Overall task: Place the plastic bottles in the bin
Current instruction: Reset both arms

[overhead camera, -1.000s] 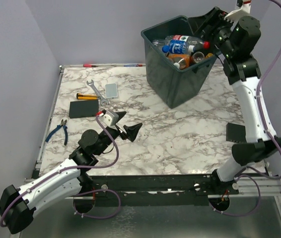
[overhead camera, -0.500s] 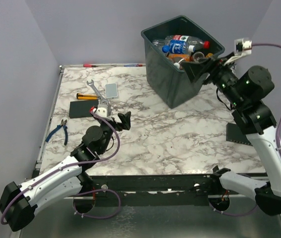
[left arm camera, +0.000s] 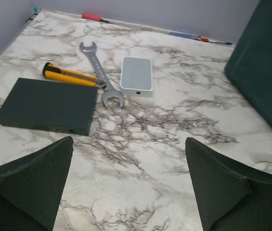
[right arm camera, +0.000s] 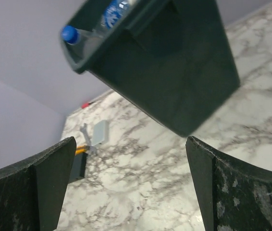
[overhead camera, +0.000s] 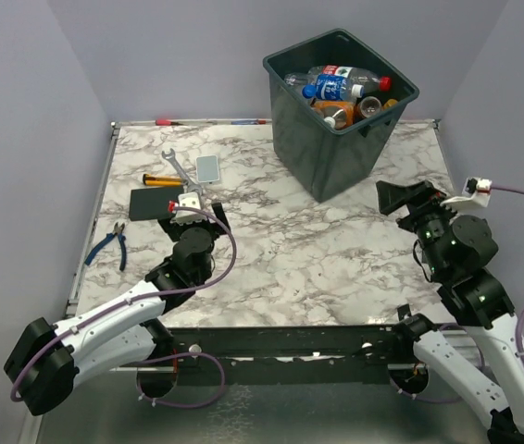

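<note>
Bottles (overhead camera: 336, 88) in the bin (overhead camera: 322, 157); job seems done
Left claw (left arm camera: 129, 142) and right claw (right arm camera: 131, 139) open, empty; counter (overhead camera: 336, 259) shows no bottle to fetch next.

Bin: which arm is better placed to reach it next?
Right. The right gripper is open, near the bin and facing it; the left gripper, also open, faces the wrench, farther from the bin.

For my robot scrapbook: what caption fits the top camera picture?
Bottles lie in the bin; left hand and right hand open, empty, over the table.
</note>
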`<state>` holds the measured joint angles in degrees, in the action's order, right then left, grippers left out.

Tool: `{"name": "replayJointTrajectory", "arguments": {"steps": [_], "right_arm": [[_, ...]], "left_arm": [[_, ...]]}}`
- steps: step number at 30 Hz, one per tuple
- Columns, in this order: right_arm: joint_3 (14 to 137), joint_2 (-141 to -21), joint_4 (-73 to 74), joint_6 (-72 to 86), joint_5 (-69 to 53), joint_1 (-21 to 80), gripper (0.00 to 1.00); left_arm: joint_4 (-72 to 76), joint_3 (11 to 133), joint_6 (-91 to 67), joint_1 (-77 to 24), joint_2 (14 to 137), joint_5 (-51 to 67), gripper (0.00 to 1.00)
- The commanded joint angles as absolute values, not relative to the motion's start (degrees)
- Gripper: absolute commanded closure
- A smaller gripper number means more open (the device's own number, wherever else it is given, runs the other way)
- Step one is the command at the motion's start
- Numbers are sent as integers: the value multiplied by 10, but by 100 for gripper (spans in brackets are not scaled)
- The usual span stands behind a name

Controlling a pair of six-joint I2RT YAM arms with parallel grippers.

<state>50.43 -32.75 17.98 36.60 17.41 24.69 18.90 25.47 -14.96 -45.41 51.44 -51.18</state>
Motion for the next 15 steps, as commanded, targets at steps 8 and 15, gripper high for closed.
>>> {"name": "replayJointTrajectory", "arguments": {"steps": [8,15], "right_arm": [[389,-386,219,440,231,248,0],[283,-318,119,445,211,248,0]], "left_arm": [[193,224,-120,-455,565,-639,1],[205,203,-152,-418,596,-611,1]]}}
